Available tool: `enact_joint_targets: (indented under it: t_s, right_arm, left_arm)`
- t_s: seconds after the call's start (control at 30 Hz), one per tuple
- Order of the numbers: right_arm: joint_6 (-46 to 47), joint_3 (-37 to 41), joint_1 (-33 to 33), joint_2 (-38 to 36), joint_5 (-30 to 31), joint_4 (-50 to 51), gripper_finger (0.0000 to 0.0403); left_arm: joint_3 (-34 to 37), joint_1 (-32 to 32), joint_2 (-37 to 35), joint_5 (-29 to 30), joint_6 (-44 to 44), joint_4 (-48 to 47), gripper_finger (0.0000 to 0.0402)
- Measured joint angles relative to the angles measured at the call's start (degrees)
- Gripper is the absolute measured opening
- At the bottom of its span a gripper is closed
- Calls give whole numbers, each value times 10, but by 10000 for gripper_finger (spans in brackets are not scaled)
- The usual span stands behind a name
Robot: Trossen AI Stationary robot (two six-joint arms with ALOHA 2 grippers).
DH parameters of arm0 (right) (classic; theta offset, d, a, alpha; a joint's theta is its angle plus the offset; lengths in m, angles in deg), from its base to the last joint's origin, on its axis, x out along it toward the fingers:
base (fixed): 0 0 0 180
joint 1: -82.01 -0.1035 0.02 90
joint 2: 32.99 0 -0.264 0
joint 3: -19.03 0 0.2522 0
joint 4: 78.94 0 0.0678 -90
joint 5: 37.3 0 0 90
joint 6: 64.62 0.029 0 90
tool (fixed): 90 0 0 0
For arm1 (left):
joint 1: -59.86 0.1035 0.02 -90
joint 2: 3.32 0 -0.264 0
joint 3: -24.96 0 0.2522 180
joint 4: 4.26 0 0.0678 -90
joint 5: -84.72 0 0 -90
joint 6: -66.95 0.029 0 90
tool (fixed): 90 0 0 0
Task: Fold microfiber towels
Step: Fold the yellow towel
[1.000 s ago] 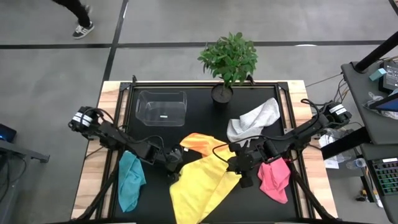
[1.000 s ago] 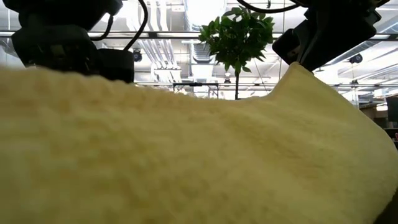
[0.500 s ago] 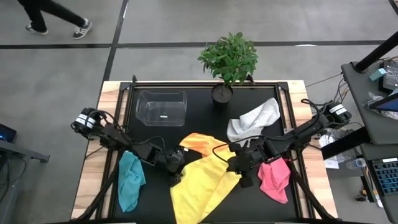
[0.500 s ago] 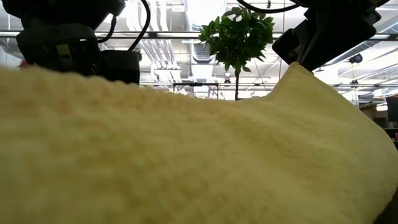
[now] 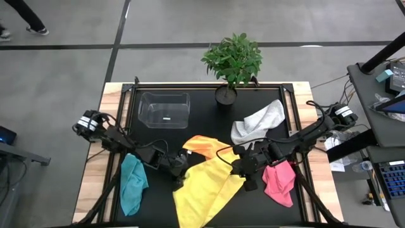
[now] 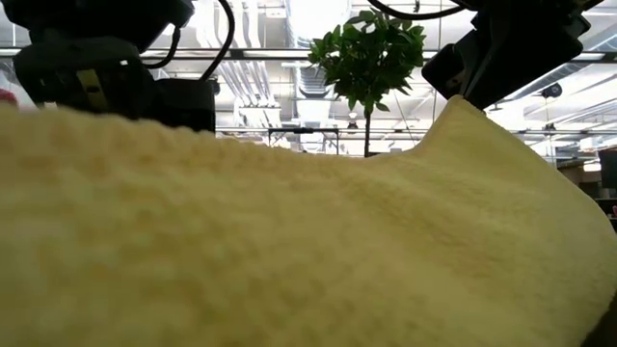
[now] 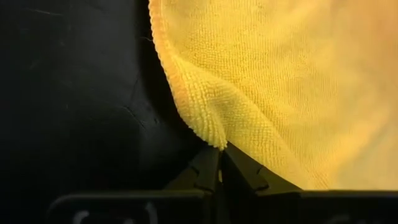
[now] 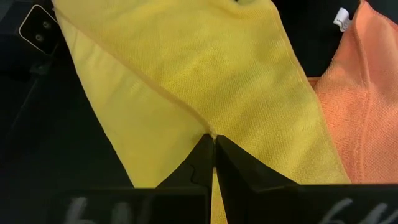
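I have yellow towel [image 5: 205,190] at table's front centre, overlapping orange towel [image 5: 201,145]. Left gripper [image 7: 219,163] pinched shut on its edge; right gripper [image 8: 213,144] clamped on opposite edge. My worry: thin pinch slips, or uneven lift drags orange towel along.

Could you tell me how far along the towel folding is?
None of the five looks folded. In hand: the yellow towel, with the left gripper and right gripper each shut on an edge of it. Left: the teal, orange, pink and white-grey towels lie crumpled on the mat.
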Motion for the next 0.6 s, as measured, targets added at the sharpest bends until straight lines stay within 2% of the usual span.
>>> enact_joint_targets:
  t_s: [0.33, 0.6]
  right_arm:
    - [-2, 0, 0, 0, 0, -7, 8]
    - [-10, 0, 0, 0, 1, -23, 8]
  left_arm:
    - [0, 3, -48, 7, 15, -104, 0]
    - [-6, 4, -149, 94, 19, -223, 0]
